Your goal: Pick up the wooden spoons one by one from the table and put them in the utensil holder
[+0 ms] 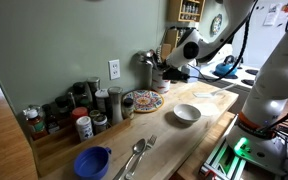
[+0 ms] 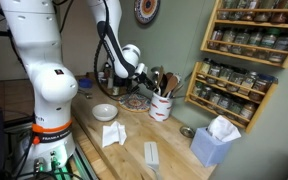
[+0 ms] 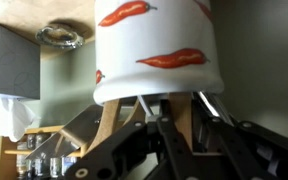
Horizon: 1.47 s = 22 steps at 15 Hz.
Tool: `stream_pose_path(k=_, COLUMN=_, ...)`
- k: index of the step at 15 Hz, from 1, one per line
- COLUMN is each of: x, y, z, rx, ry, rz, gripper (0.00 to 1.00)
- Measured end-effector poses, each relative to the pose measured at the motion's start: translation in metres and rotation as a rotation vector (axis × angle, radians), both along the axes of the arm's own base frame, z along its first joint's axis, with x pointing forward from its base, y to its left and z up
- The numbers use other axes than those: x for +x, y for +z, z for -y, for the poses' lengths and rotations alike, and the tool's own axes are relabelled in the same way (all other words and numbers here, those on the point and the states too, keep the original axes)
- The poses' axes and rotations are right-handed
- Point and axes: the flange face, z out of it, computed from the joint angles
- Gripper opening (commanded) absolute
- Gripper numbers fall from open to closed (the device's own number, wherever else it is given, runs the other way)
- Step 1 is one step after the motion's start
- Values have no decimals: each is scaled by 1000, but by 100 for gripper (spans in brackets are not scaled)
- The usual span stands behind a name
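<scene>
Claw [image 2: 144,76] first: it hangs just above the mouth of the chili-painted utensil holder [image 2: 162,106]. From the wrist camera the claw [image 3: 166,130] shows its jaws drawn close together before the rim. Something, most likely a spoon, is pinched between them. Treat this as the drop-in step.

Working left to right across the table [image 2: 142,125]: the white bowl [image 2: 104,112] and the crumpled napkin [image 2: 114,135] lie near the robot's base, apart from the holder, so they should not trouble you. Next comes the holder itself, toward the far wall. It is crowded with wooden spoons [image 2: 171,80] and other handles that fan to the right, so the left part of its mouth looks freer. Aim there, keep the handle upright, and lower until its end is below the rim before you let go. Then lift straight up, so no finger hooks a handle and tips the holder. Right of it sit a small metal dish [image 2: 187,131] and a blue tissue box [image 2: 216,142], with the spice rack [image 2: 239,60] on the wall behind; don't swing that way.

No wooden spoon is left on the table.
</scene>
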Motion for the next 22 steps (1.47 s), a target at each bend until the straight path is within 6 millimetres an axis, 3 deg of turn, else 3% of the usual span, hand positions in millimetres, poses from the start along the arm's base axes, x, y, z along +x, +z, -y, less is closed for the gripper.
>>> stream_pose_path(k=4, x=1, y=0, z=5, rx=15, ry=25, rz=-47, gripper=6)
stream_pose_path(k=5, x=2, y=0, z=6, rx=15, ry=28, rz=-52, gripper=47)
stream_pose_path(k=6, x=2, y=0, z=6, rx=14, ry=29, rz=-54, gripper=51)
stream_pose_path(k=13, x=2, y=8, z=9, rx=33, ry=43, rz=-59, gripper=99)
stream_pose_path(k=22, x=-7, y=46, z=5, rx=115, ry=128, rz=-155, gripper=100)
